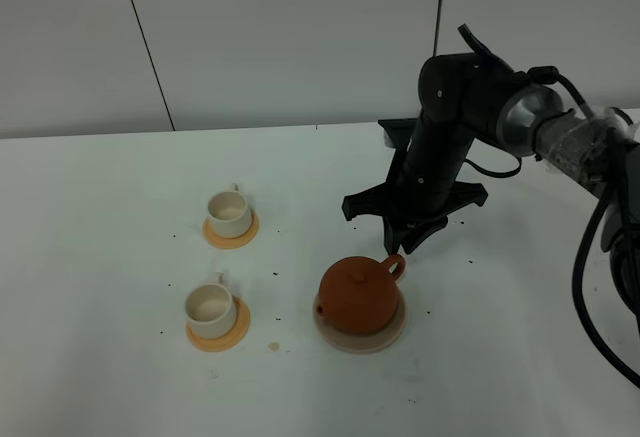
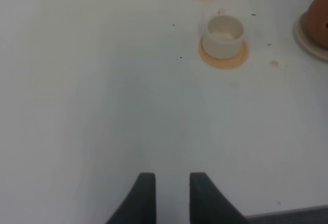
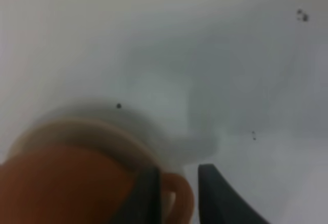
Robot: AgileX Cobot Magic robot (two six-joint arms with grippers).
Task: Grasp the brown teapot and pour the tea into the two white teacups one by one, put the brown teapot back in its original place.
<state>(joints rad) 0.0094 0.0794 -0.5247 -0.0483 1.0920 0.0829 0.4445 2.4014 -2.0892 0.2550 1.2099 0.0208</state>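
Observation:
The brown teapot (image 1: 357, 295) sits upright on the beige disc, its original place (image 1: 392, 334), with the spout toward the cups. My right gripper (image 1: 398, 247) comes down on the loop handle behind it. In the right wrist view its two dark fingers (image 3: 215, 193) bracket the handle of the teapot (image 3: 61, 183), and the gripper (image 3: 177, 185) is only partly closed. The two white teacups (image 1: 228, 212) (image 1: 209, 305) stand to the left. My left gripper (image 2: 172, 183) hovers over bare table, jaws slightly apart and holding nothing, with one teacup (image 2: 222, 32) well ahead of it.
Each cup stands on a small orange coaster (image 1: 245, 234) (image 1: 232, 335). A small brown stain (image 1: 272, 345) and dark specks mark the white table between cups and teapot. The right arm's cables (image 1: 590, 267) hang at the right edge.

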